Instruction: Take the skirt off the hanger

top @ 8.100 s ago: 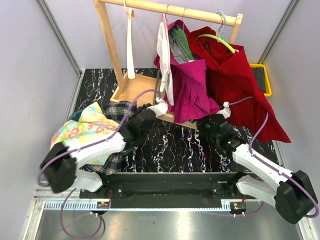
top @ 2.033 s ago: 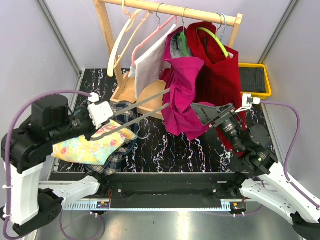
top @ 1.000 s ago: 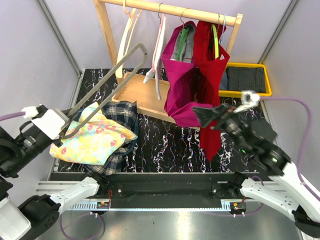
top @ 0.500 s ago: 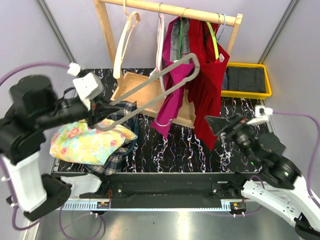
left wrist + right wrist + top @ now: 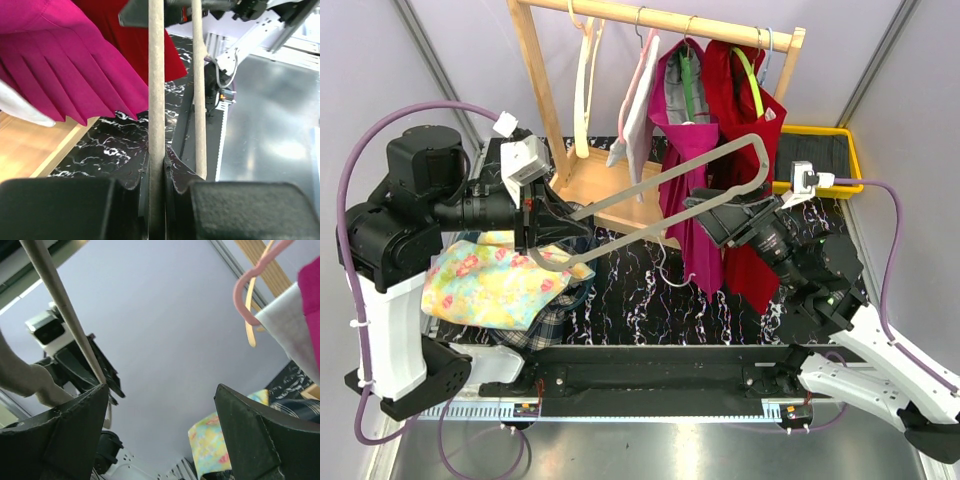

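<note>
Black, white-veined table [image 5: 650,290]. Far centre: wooden rack base [image 5: 590,185] standing on it. Near left: floral cloth [image 5: 485,285] heaped over plaid garment [image 5: 555,310]. Far right corner: yellow tray [image 5: 858,172], dark folded cloth [image 5: 825,155] inside

A long grey hanger [image 5: 766,163] stretches through the air across the middle and blocks the way. Behind it a pink skirt [image 5: 703,255] and a red dress [image 5: 735,110] hang down, far right. A pile of clothes [image 5: 490,285] fills the near left. The near middle of the table [image 5: 650,295] is bare.
</note>
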{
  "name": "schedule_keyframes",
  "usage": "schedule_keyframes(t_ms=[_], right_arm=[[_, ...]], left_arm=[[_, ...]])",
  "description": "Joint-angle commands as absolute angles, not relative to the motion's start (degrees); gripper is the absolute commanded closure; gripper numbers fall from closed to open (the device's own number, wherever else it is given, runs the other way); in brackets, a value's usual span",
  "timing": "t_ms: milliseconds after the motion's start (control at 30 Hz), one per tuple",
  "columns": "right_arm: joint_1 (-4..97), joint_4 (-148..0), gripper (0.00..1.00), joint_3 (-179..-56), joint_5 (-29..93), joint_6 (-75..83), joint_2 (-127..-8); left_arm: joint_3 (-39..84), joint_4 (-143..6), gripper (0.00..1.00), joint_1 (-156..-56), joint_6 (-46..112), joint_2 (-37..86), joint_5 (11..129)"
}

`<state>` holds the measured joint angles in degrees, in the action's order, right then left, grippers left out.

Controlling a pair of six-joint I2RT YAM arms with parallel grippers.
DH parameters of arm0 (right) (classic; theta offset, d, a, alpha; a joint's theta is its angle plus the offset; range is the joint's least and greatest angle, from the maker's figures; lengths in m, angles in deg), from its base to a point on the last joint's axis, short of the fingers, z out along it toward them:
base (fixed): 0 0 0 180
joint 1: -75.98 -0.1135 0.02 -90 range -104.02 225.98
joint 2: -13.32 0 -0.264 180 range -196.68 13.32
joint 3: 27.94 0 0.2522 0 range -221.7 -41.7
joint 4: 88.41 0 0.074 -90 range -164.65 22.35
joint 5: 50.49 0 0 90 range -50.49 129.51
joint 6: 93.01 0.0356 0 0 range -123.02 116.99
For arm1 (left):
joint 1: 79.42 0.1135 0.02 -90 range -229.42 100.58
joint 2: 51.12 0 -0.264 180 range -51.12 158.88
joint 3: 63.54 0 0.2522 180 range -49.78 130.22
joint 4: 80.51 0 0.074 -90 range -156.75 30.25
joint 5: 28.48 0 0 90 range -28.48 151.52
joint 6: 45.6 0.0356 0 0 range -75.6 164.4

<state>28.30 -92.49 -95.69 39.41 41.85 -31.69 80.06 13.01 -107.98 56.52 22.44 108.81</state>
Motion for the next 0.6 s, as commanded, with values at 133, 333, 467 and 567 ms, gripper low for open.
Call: schedule_keyframes(t_ms=[133,333,467,567], right_arm=[[26.76,-95.49,0.07,-99.44,33.88,39.62,-31.76],[26.15,-87.74,0.06,-96.20,35.02,38.38,-30.80],[26.06,-87.83,0.06,-95.39,35.55,37.86,-29.13],[25.97,-88.96,0.07,-96.36,35.29,37.41,-29.48]], left_arm=[[80.89,18.51,1.00,-107.72,54.42,22.26,111.62],[89.60,15.87,1.00,-105.09,51.17,25.95,113.19],[88.21,15.08,1.00,-103.86,50.46,25.79,114.25],[86.80,14.81,1.00,-103.77,50.38,25.26,114.78]])
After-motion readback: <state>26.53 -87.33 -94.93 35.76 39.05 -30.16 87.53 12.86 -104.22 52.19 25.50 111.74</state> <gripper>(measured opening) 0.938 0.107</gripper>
